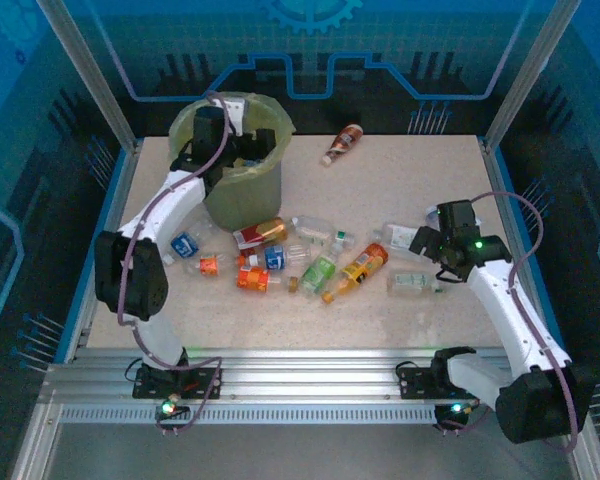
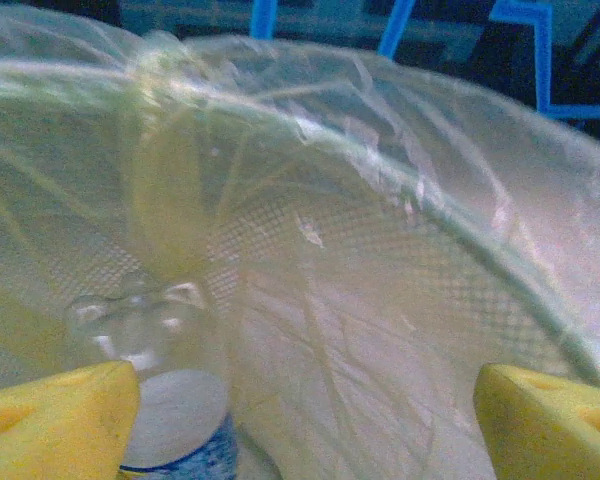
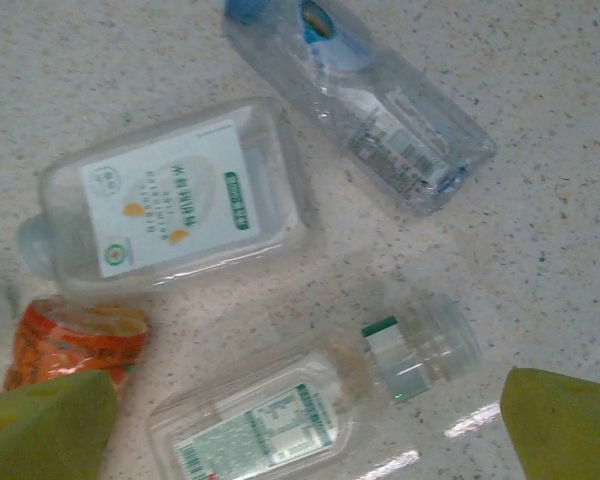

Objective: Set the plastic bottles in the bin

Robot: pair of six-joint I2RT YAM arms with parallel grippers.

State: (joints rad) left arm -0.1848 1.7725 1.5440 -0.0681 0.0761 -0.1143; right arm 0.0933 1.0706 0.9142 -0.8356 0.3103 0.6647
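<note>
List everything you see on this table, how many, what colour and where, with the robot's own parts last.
table: one, speckled beige, inside blue walls
bin: one, lined with a yellow-green bag, far left of the table
clustered bottles: about ten, clear with red, orange, blue, green or white labels, lying mid-table in front of the bin
lone bottle: one, brown-red, far edge, right of the bin
binned bottle: one, clear with blue label, inside the bag
left gripper: yellow fingers, open, at the bin's mouth
right gripper: yellow fingers, open, above the cluster's right end
</note>
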